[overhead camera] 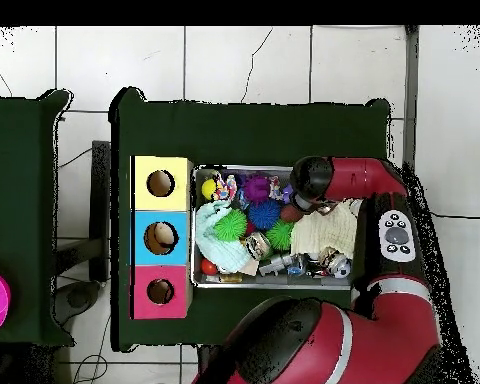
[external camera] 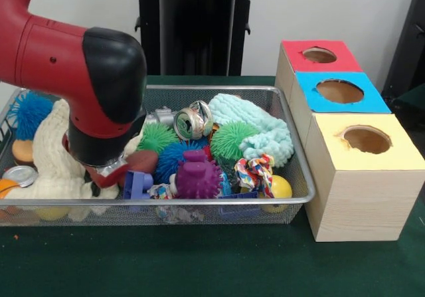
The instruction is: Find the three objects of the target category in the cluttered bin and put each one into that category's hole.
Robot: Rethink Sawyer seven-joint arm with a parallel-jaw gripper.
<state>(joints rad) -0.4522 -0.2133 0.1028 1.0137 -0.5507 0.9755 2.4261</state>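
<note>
**Hand down in the bin, left-centre of the clutter, grip state unreadable**

My hand [external camera: 109,171] sits low in the cluttered bin [external camera: 302,177], under the black wrist housing, which blocks the front view of it. I cannot tell whether it is open, closed or gripping anything. A dark red rounded piece [external camera: 141,161] shows just beside the housing; whether it is a toy or part of me, I cannot say. Judgement: I am reaching into the pile to probe or pick, and the arm is bent steeply so the wrist comes down tilted inside the mesh wall.

Working outward. Just beside the wrist lies a cream knitted plush [external camera: 56,161], soft and lumpy, draped toward the bin's front edge. In front is a blue plastic block [external camera: 136,184], hard and square-edged. Next to it stands a purple spiked toy [external camera: 197,177], rubbery, with blunt nubs. Behind that are a blue spiky ball [external camera: 174,156] and two green spiky balls [external camera: 232,139], all fine-bristled and likely squashy. A shiny metal can [external camera: 191,121] lies tilted among them. A pale mint fuzzy cloth [external camera: 262,127] heaps in the corner toward the boxes, with a multicoloured knotted rope [external camera: 255,171] and a yellow ball [external camera: 279,187] at the front rail.

The bin is silver wire mesh with a rounded rim, resting on the green counter [external camera: 199,264]. Beside it stand three wooden boxes, each with a round hole on top: red box [external camera: 319,56], blue box [external camera: 340,91], yellow box [external camera: 365,139]. In the overhead view something pale shows in the blue hole; the other holes look dark.
</note>
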